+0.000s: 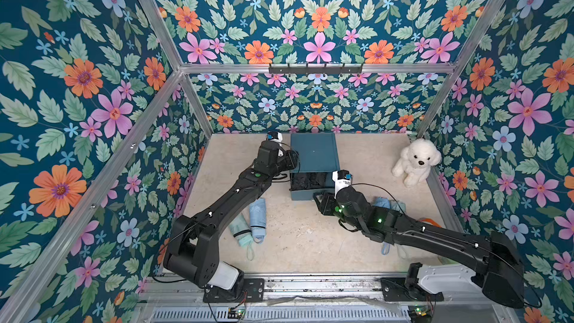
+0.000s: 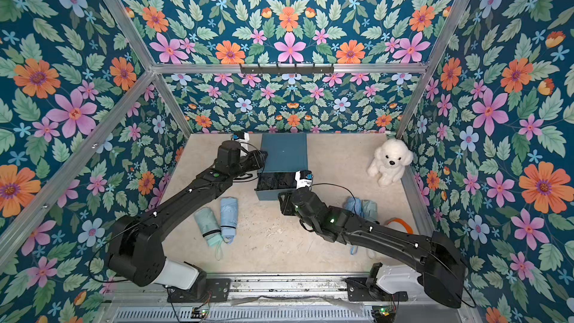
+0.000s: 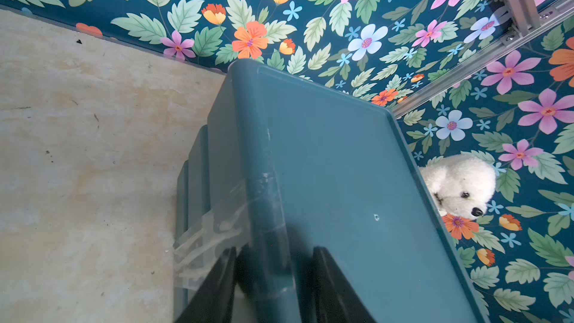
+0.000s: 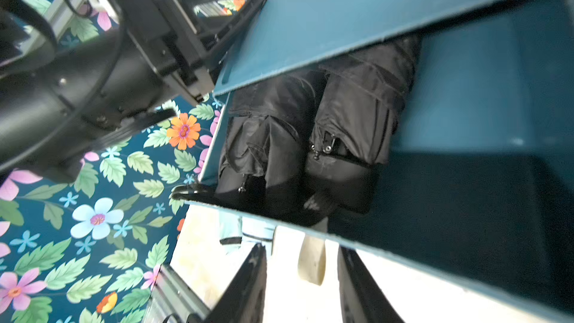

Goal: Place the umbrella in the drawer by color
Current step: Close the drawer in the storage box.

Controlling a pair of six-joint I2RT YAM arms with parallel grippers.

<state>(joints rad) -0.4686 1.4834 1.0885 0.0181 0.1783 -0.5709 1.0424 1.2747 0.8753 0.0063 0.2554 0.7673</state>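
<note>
The teal drawer cabinet stands at the back of the floor. Its top drawer is pulled out, with two folded black umbrellas lying inside. My left gripper straddles the cabinet's upper left edge, one finger on each side, shut on it. My right gripper hangs open just in front of the drawer, with a beige tab loose between its fingers. A mint umbrella and a light blue umbrella lie on the floor beside the left arm. More pale blue umbrellas are half hidden behind the right arm.
A white plush dog sits in the back right corner. An orange strap lies by the right wall. A black hook rail runs along the back frame. Floral walls close in three sides.
</note>
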